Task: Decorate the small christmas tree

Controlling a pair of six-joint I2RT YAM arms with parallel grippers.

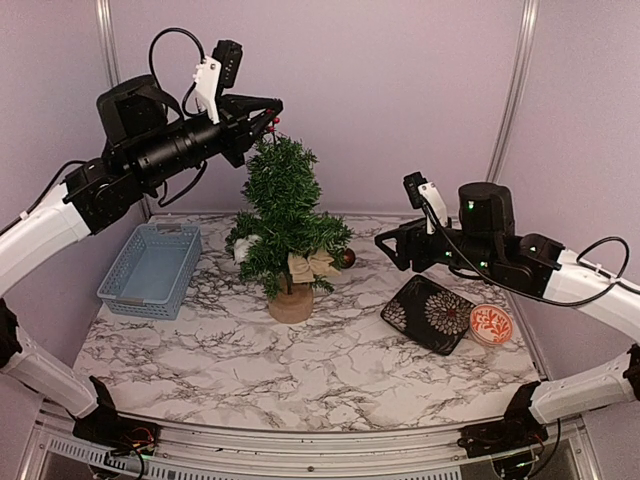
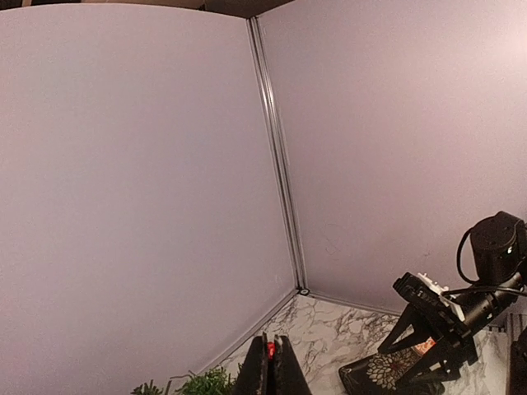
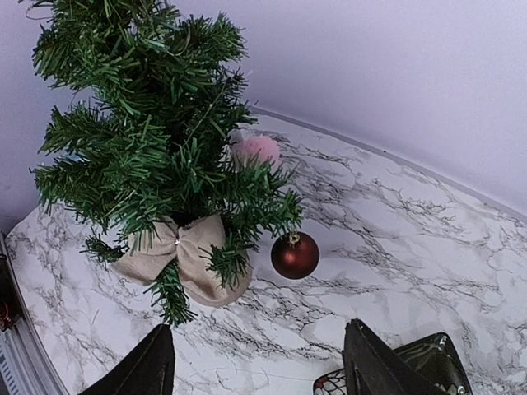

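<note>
Your left gripper (image 1: 268, 122) is up high, right at the tip of the small christmas tree (image 1: 285, 200). Its fingers (image 2: 284, 374) are pressed together, with a small red piece (image 2: 270, 350) pinched between them. What that piece is, you cannot tell from here.

Your right gripper (image 3: 259, 370) hangs low to the right of the tree, jaws spread, nothing between them. It points at the lower branches, apart from them.

The tree stands upright on its round wooden stump (image 1: 291, 303), near the middle of the marble table (image 1: 300, 380), toward the back.

- Burlap bow (image 3: 181, 251) on the lower front branches.
- Dark red ball (image 3: 295, 254) hanging from a low branch tip, just right of the bow.
- Pink fuzzy ball (image 3: 257, 150) tucked in the branches above that.
- A white bit (image 1: 243, 250) on the low left side, too small to name.

Blue basket (image 1: 150, 268) sits well left of the tree. A dark patterned plate (image 1: 432, 313) lies under your right arm, and a small round red-and-white dish (image 1: 491, 324) just beside it on the right.
</note>
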